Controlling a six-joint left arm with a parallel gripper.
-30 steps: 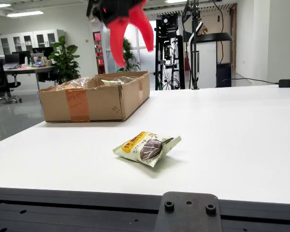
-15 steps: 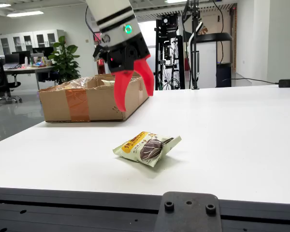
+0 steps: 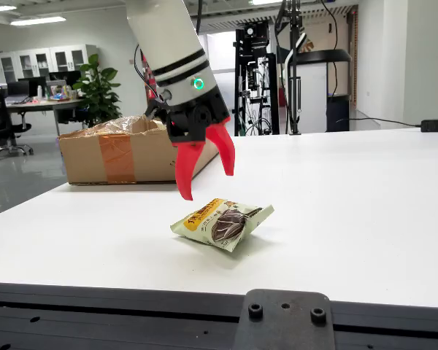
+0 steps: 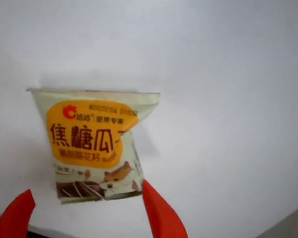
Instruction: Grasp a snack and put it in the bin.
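Two red fingers (image 3: 184, 171) spread, tool (image 3: 205, 175) apparently hovers above snack (image 3: 222, 222).

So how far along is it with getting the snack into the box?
Early stage. Done: the hand is lined up above the snack packet, red fingers open on either side of the packet's lower end in the wrist view. In hand: the approach, with nothing gripped and the packet lying flat on the white table. Left: lower, close on the packet, lift, carry it to the cardboard box and release.
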